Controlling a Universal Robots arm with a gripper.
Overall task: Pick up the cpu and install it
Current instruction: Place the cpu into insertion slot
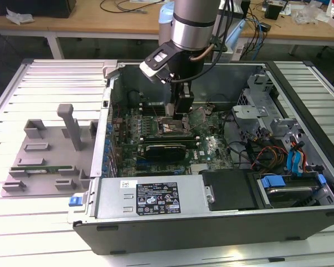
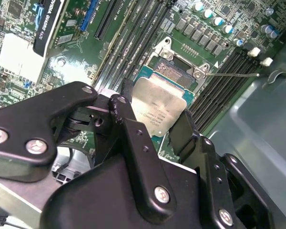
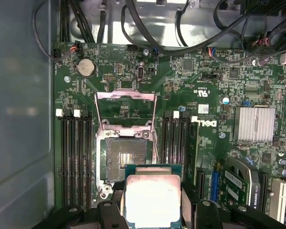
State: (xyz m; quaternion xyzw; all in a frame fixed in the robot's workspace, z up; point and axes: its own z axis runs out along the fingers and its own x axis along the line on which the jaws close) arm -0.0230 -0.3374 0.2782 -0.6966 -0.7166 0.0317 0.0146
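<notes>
- Exterior view: your gripper [image 1: 178, 114] hung inside the case [image 1: 211, 222], low over the board [image 1: 211, 147].
- Second wrist view: fingers [image 2: 183, 136] were clamped on the cpu [image 2: 159, 107], near the socket [image 2: 178, 71] but not seated in it.
- First wrist view: the cpu [image 3: 152, 198] looked offset from the open socket [image 3: 126, 155]. If you lowered it misaligned, you'd likely bend pins.

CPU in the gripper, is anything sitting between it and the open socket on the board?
Nothing visible does. The gripper holds the cpu by its edges close to the socket. The socket's frame is flipped open and its contact bed lies bare, with no cap or cable across it.
</notes>
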